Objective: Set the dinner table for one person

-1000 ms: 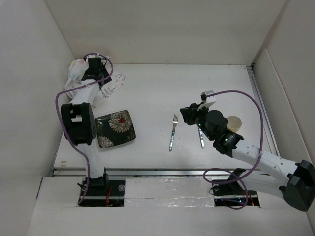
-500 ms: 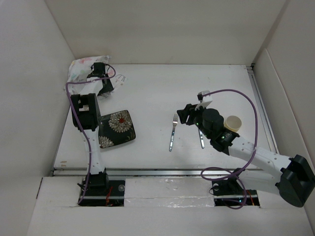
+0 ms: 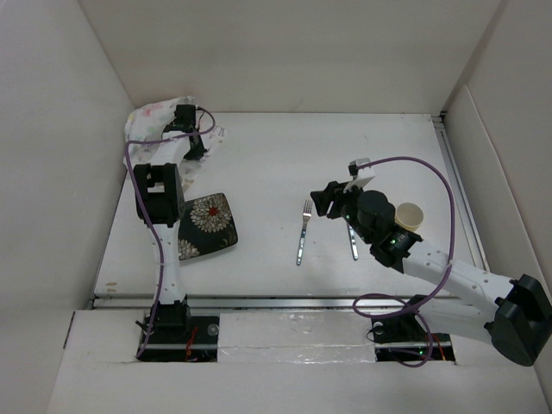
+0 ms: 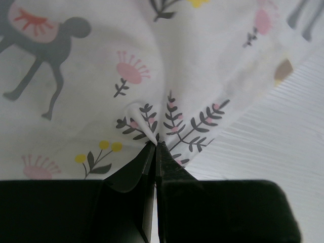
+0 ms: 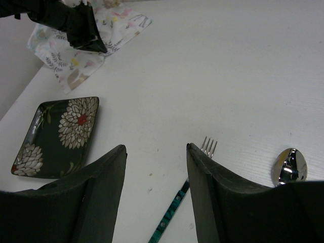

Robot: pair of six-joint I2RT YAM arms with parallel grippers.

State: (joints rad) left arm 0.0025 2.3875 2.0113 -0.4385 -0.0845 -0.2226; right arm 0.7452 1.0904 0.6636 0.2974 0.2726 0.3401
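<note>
I see a big flat white dinner table (image 3: 285, 164) with plain white walls on three sides. It fills most of my top view, and both arms reach out over it.

At 10 o'clock, in the far corner, lies a bunched-up pale cloth placemat (image 3: 151, 116) printed with animals and flowers. My left gripper (image 4: 155, 147) is down on it. Its two black fingers are pressed tight together, pinching a little fold of the cloth between their tips.

At 8 o'clock sits a dark green square plate (image 3: 207, 222) with white flowers painted on it. The left arm covers its left edge.

Near the middle lies a shiny metal fork (image 3: 303, 231) with its prongs pointing to 12 o'clock. Just beside it, at its 3 o'clock, lies a metal spoon (image 3: 352, 241).

My right gripper (image 5: 157, 149) hangs over the fork and spoon. Its fingers are spread wide, with nothing between them.

A small cream cup (image 3: 410, 216) stands at 3 o'clock, close beside the right arm.
</note>
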